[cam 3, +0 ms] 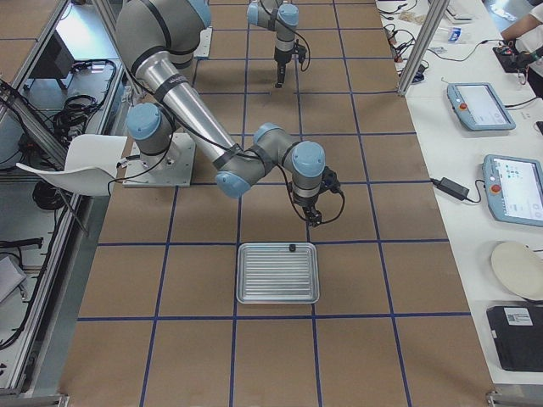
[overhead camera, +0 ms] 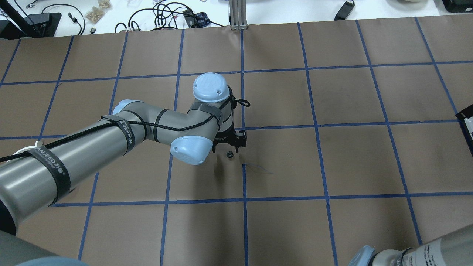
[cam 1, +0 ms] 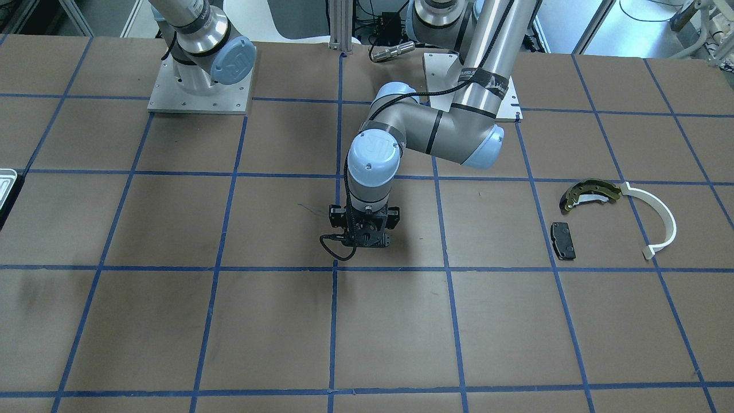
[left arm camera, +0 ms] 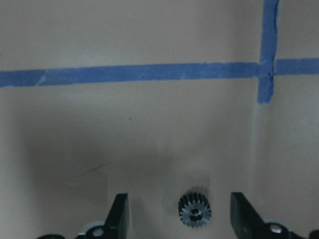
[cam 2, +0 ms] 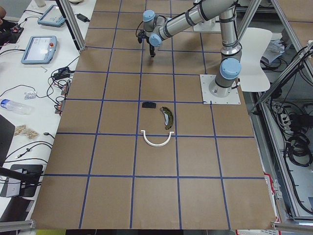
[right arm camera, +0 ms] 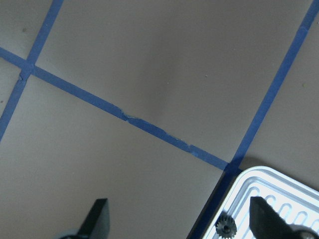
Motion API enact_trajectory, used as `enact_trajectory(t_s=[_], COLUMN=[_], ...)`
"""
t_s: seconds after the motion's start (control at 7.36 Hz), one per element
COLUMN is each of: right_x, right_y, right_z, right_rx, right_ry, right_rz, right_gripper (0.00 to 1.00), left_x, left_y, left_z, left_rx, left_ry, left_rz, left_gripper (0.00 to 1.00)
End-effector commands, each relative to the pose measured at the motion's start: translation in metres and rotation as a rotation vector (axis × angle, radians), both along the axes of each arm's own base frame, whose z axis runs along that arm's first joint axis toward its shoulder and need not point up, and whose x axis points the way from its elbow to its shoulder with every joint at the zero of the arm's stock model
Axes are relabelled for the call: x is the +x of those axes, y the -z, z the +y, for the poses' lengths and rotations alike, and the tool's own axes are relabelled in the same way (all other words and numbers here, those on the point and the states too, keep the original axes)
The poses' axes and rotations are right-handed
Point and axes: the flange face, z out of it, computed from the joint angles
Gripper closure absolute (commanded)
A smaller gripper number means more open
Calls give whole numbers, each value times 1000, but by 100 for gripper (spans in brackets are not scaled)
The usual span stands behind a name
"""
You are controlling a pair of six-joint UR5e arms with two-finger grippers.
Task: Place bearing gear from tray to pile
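Observation:
My left gripper [left arm camera: 180,215] is open over the middle of the table, and it also shows in the overhead view [overhead camera: 231,147]. A small dark bearing gear [left arm camera: 195,214] lies on the paper between its fingers, touching neither; it shows in the overhead view too [overhead camera: 229,154]. The pile lies apart: olive-gold brake shoe [cam 1: 590,194], white arc strip [cam 1: 656,221], black pad [cam 1: 562,240]. My right gripper [right arm camera: 179,219] is open and empty beside the tray's corner. The silvery tray [cam 3: 277,273] holds another small gear [right arm camera: 226,228] near its rim.
The table is brown paper with a blue tape grid. The left arm's wrist [cam 1: 447,135] hangs over the table's middle. Both arm bases [cam 1: 200,94] stand at the robot's edge. Tablets and cables lie on the side bench [cam 3: 479,106].

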Motion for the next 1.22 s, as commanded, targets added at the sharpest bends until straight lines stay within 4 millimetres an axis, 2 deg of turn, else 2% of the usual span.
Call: enact_trajectory(t_s=[0.0, 0.14, 0.27, 0.41, 0.54, 0.68, 0.82, 0.95, 1.09], right_x=[2, 3, 7, 17, 22, 25, 25, 22, 20], right_y=[11, 8, 6, -8, -22, -25, -25, -28, -21], right_z=[-1, -3, -1, -1, 3, 5, 5, 5, 4], right_rx=[15, 8, 21, 22, 13, 13, 10, 1, 12], right_ry=[-15, -19, -25, -35, -21, -26, -28, -30, -43], right_rz=[-12, -3, 4, 32, 38, 23, 24, 47, 38], right_gripper=[0, 0, 0, 0, 0, 0, 0, 0, 0], left_x=[-3, -4, -4, -4, -4, 1, 11, 39, 80], left_y=[7, 7, 6, 7, 5, -6, -27, -57, -96], left_z=[2, 2, 2, 2, 0, -5, -19, -48, -81], left_rx=[13, 16, 16, 18, 10, -8, -26, -4, 31], left_ry=[3, 2, 4, 4, 12, 13, 51, 47, 60], left_rz=[0, 10, 11, 10, 7, 9, 15, 8, 11], left_gripper=[29, 41, 70, 100, 100, 100, 100, 100, 100])
